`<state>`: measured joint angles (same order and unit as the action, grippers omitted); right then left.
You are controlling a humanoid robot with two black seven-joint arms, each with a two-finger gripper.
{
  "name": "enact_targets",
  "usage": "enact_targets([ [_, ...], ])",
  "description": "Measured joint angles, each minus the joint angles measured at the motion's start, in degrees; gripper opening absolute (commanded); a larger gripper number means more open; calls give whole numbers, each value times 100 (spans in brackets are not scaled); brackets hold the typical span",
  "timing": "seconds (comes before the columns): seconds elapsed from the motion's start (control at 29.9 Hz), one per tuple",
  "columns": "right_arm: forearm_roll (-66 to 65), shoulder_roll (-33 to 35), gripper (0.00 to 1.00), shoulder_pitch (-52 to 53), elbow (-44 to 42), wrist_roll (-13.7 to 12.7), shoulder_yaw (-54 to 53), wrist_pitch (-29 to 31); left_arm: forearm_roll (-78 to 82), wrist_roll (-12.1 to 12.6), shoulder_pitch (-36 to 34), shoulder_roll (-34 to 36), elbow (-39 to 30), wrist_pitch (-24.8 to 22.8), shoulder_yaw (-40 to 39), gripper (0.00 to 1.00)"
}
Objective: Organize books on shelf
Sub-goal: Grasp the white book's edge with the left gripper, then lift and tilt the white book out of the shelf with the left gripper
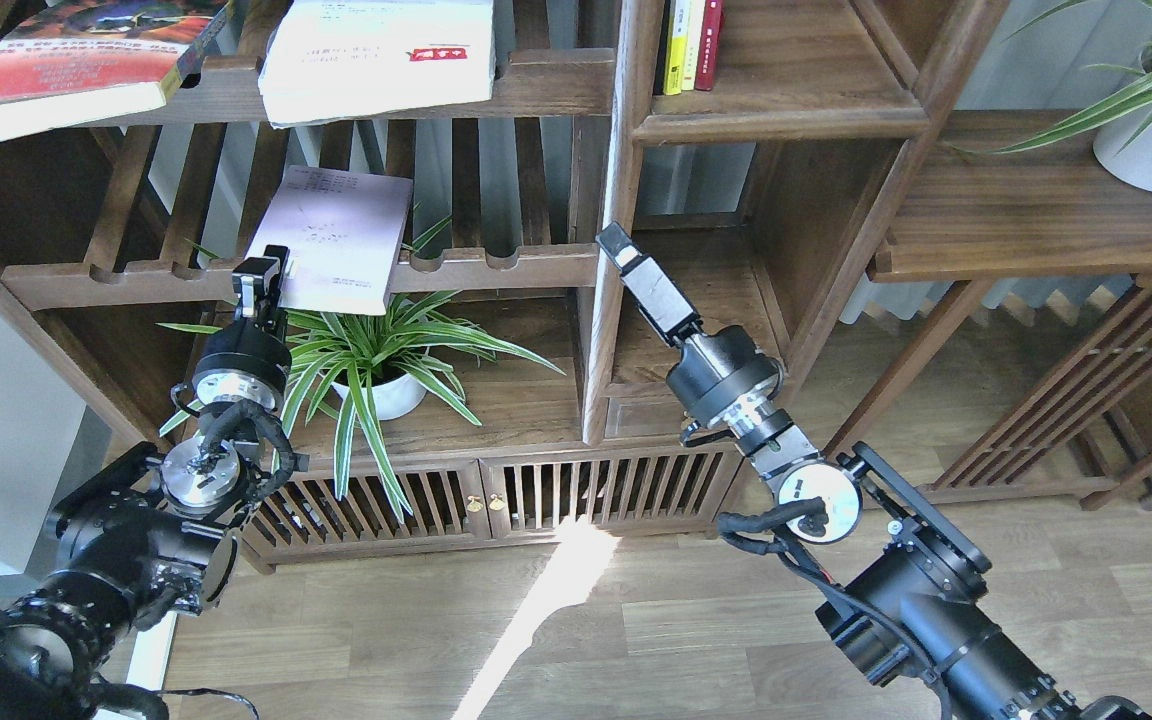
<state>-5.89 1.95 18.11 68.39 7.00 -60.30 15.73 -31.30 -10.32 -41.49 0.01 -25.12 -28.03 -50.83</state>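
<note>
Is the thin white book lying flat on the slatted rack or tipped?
Tipped: the thin white book leans over the rack's front rail, with the left tool at its lower corner.

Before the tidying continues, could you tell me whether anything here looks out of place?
Yes. The thin white book tilts off the slatted rack, held at its lower corner by the left gripper. The red-orange book and thick white book overhang the rack above.

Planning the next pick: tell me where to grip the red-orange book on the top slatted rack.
Grip the red-orange book at its near lower corner, which overhangs the rack's front rail, likely from the front with one finger above the cover, one beneath. It lies flat and skewed, so only that overhang offers both faces.
</note>
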Motion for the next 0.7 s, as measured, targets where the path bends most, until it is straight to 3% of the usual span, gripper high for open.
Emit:
enact_targets([
  [0.23, 0, 6, 100, -8, -1, -4, 75, 0, 1, -120, 101, 0, -259, 0, 22, 1],
  [0.4, 0, 7, 100, -21, -2, -4, 79, 0, -1, -381, 106, 0, -501, 0, -30, 1],
  [0.7, 0, 17, 100, -113, -2, -4, 81, 7, 37, -481, 517, 0, -1702, 3, 42, 2],
])
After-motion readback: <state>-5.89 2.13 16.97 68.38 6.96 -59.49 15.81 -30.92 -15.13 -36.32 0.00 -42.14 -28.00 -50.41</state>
